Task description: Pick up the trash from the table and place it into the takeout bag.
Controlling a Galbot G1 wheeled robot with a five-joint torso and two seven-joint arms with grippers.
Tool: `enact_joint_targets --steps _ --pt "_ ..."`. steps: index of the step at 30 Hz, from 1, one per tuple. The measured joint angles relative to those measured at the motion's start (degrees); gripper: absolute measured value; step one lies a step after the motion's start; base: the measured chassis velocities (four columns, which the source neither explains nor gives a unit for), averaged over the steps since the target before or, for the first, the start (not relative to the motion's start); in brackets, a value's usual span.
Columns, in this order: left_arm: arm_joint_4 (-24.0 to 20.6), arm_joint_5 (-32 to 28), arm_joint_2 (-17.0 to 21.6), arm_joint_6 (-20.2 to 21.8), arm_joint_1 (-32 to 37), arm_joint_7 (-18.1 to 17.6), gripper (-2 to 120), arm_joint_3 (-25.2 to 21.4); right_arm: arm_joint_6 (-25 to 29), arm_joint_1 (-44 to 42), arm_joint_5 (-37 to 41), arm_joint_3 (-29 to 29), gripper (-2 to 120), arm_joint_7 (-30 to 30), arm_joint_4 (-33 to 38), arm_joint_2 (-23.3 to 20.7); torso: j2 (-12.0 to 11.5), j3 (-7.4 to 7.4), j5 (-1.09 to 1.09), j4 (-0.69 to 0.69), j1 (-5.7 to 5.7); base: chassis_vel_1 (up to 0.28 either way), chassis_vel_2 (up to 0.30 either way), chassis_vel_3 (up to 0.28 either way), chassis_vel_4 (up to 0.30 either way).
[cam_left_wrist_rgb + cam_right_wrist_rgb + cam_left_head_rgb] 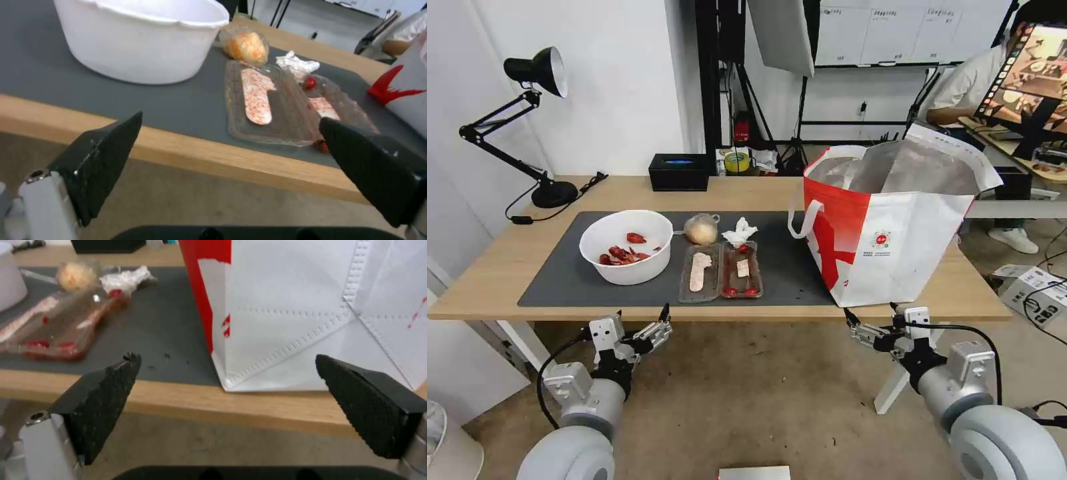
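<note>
On the table (pixel 507 273), a dark mat carries the trash: a white bowl (pixel 626 247) (pixel 142 40) with red scraps, a small clear bag with a tan lump (pixel 701 229) (pixel 246 46), a crumpled napkin (pixel 740 233) (pixel 296 63), and two clear trays (pixel 700 272) (pixel 742 269) side by side. The red-and-white takeout bag (pixel 894 227) (pixel 302 306) stands open at the mat's right end. My left gripper (pixel 642 315) (pixel 230 118) hangs open in front of the table's front edge, facing the left tray (pixel 267 110). My right gripper (pixel 870 312) (pixel 227 357) is open just off the edge, in front of the takeout bag's bottom corner.
A black desk lamp (pixel 527 120) stands at the table's back left and a black box (pixel 679 172) at the back middle. White table legs (pixel 890 393) run down beside my right arm. A white box (pixel 1027 283) lies on the floor to the right.
</note>
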Motion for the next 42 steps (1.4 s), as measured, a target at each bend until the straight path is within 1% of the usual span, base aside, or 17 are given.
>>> enact_joint_targets --steps 3,8,10,11,12,14,15,16,17,19,20,23,25,29,31,39,42 --pt "-0.5 -7.4 -0.4 0.0 -0.7 -3.2 100 1.3 2.1 0.5 0.1 -0.7 100 -0.2 -0.7 0.5 0.0 0.00 0.00 0.00 0.00 0.000 0.000 0.000 0.000" --pt "-0.7 -10.4 -0.6 -0.1 -1.1 -4.3 100 1.7 2.6 0.5 0.2 -0.9 100 -0.3 -0.9 0.6 0.0 0.00 0.00 0.00 0.00 0.000 0.000 0.000 0.000" --pt "-1.0 -16.2 -0.8 -1.7 -2.2 -7.5 100 3.6 3.3 0.6 0.1 -1.1 100 -0.4 -1.1 0.8 0.0 0.00 0.01 0.01 0.00 0.000 0.000 0.000 0.000" --pt "-1.0 -20.7 -1.0 -4.0 -3.5 -10.5 100 5.8 3.6 0.6 0.1 -1.2 100 -0.5 -1.2 0.8 0.0 0.00 0.00 0.00 0.00 0.000 0.000 0.000 0.000" --pt "-1.0 -20.7 -1.0 -4.0 -3.5 -10.5 100 5.8 3.6 0.6 0.1 -1.2 100 -0.5 -1.2 0.8 0.0 0.00 0.00 0.00 0.00 0.000 0.000 0.000 0.000" --pt "-1.3 -30.5 -1.9 -6.8 -5.8 -15.6 100 8.4 4.2 0.5 -0.1 -1.2 100 -1.2 -1.3 0.8 0.0 0.00 0.00 -0.01 0.01 0.000 0.000 0.000 0.000" --pt "-1.4 -33.4 -2.5 -8.0 -6.4 -16.3 100 9.6 4.6 0.5 -0.3 -1.2 100 -1.4 -1.4 0.7 0.0 0.00 0.00 0.00 0.00 0.000 0.000 0.000 0.000" --pt "-1.4 -33.4 -2.5 -8.0 -6.4 -16.3 100 9.6 4.6 0.5 -0.3 -1.2 100 -1.4 -1.4 0.7 0.0 0.00 0.00 0.00 0.00 0.000 0.000 0.000 0.000" --pt "-0.7 -34.4 -3.1 -10.3 -7.0 -16.3 100 11.6 5.1 0.6 -0.5 -1.5 100 -1.5 -1.7 0.7 0.0 0.00 0.00 0.00 0.00 0.000 0.000 0.000 0.000" --pt "1.8 -33.1 -3.0 -12.9 -8.1 -14.1 100 14.6 6.3 0.8 -1.8 -2.5 100 -2.2 -2.4 0.5 0.0 0.00 0.00 -0.01 0.01 0.000 0.000 0.000 0.000" --pt "1.8 -33.1 -3.0 -12.9 -8.1 -14.1 100 14.6 6.3 0.8 -1.8 -2.5 100 -2.2 -2.4 0.5 0.0 0.00 0.00 -0.01 0.01 0.000 0.000 0.000 0.000" --pt "2.8 -32.7 -3.9 -14.6 -8.6 -13.2 100 14.2 6.9 2.6 -2.9 -5.5 100 -2.7 -3.7 -0.1 0.0 0.00 0.00 0.00 0.00 0.000 0.000 0.000 0.000" --pt "3.0 -32.7 -4.3 -15.0 -8.7 -13.1 100 13.9 7.0 3.1 -3.1 -6.3 100 -2.8 -4.1 -0.2 0.0 0.00 0.00 0.03 0.01 0.000 0.000 0.000 0.000" --pt "4.1 -33.7 -5.0 -15.3 -9.2 -12.9 100 13.6 7.4 3.3 -3.8 -7.8 100 -2.9 -4.8 0.0 0.0 0.00 0.00 0.00 0.01 0.000 0.000 0.000 0.000" --pt "5.2 -33.9 -5.0 -15.3 -9.7 -12.3 100 13.8 7.5 3.5 -3.9 -8.2 100 -2.9 -5.0 0.1 0.0 0.00 0.00 0.00 0.00 0.000 0.000 0.000 0.000" --pt "8.5 -35.9 -4.9 -15.4 -13.2 -11.8 100 14.2 7.8 3.8 -4.2 -8.5 100 -2.9 -5.7 0.5 0.0 0.00 0.00 0.00 0.01 0.000 0.000 0.000 0.000" --pt "9.0 -36.1 -4.9 -15.5 -13.7 -11.8 100 14.4 7.9 3.6 -4.4 -8.5 100 -2.9 -5.8 0.8 0.0 0.00 0.00 0.00 0.01 0.000 0.000 0.000 0.000"
